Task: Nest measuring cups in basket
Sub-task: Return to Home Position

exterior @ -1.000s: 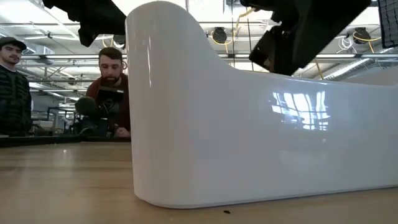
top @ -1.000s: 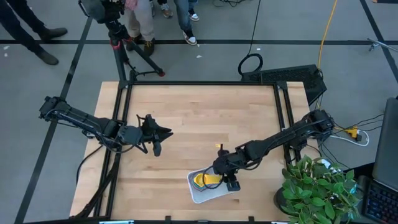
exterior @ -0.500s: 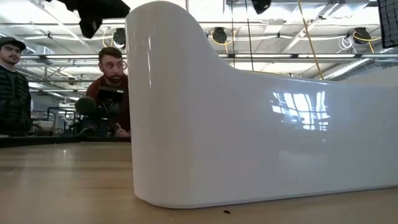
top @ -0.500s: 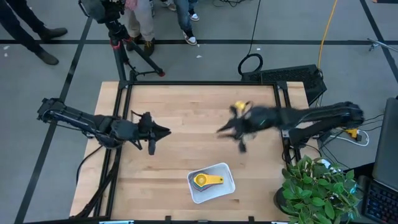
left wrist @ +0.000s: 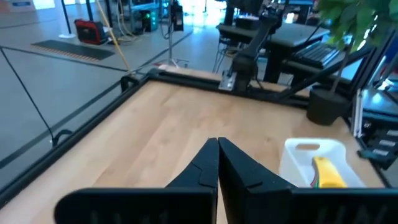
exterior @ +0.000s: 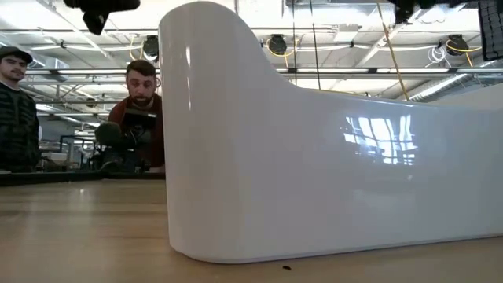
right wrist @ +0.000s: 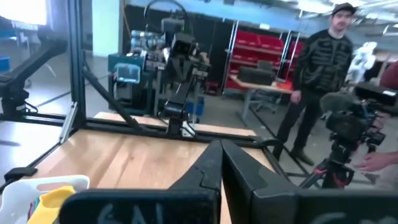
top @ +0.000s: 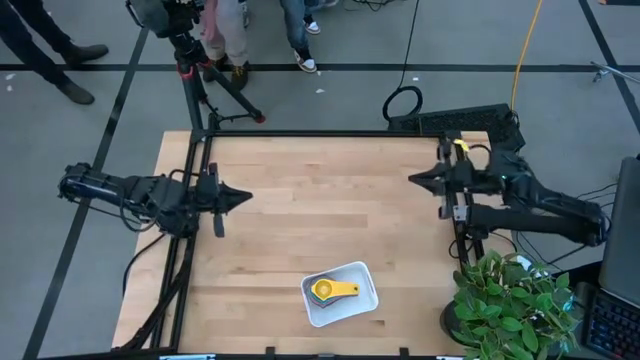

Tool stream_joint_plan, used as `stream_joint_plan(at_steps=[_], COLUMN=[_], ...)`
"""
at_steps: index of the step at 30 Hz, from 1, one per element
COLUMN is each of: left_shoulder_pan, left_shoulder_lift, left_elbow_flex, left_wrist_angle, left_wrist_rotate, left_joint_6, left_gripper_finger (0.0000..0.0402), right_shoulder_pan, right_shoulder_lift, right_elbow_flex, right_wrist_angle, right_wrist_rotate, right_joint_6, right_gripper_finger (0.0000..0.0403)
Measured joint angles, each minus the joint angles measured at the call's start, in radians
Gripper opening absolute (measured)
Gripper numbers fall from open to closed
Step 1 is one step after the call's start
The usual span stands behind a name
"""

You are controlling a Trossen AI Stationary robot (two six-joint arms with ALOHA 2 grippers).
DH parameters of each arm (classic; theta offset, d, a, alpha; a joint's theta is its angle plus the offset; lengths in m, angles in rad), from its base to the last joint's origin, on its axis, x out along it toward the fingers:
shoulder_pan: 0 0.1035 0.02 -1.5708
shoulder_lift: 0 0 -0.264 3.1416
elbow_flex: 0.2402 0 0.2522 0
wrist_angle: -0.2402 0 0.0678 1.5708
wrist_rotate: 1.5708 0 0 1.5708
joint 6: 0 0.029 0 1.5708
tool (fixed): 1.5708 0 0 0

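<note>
The white basket point(top: 361, 273) sits near the table's near edge, right of the middle. The measuring cups point(top: 323, 290) lie stacked inside it with a yellow one on top, its handle pointing right; the cups beneath are mostly hidden. In the low view the basket's wall point(exterior: 314, 157) fills most of the picture. My left gripper point(top: 220, 198) hovers shut over the table's left side, far from the basket. My right gripper point(top: 414, 178) hovers shut near the table's right edge. The left wrist view shows the basket point(left wrist: 298, 155) and the yellow cup point(left wrist: 328, 172); the right wrist view shows the basket point(right wrist: 18, 190) too.
A potted plant point(top: 510, 300) stands on the table's near right corner. A tripod point(top: 195, 60) and several people's legs stand beyond the far edge. Two people point(exterior: 141, 110) are behind the table in the low view. Bare wood point(top: 320, 200) lies between the two grippers.
My right gripper has risen from above the basket and swung quickly away to the table's far right side. My left gripper has drawn back toward the table's left edge. The basket and the stacked cups have stayed where they were.
</note>
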Motion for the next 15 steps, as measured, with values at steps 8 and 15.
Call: stream_joint_plan(at_steps=[8, 15], left_shoulder_pan=[0.010, 0.010], left_shoulder_lift=[-0.150, -0.278], left_elbow_flex=[-0.224, -0.455], left_wrist_angle=[0.110, 0.316], left_wrist_rotate=[0.002, 0.028], left_joint_6=[-0.019, -0.055], left_gripper_finger=[0.0001, 0.0001], right_shoulder_pan=[-0.030, -0.030], right_shoulder_lift=[-0.207, -0.282], right_elbow_flex=[-0.190, -0.407], right_wrist_angle=[0.033, 0.218], right_wrist_rotate=[-0.001, -0.032], right_joint_6=[0.075, 0.135], right_gripper_finger=[0.0000, 0.0000])
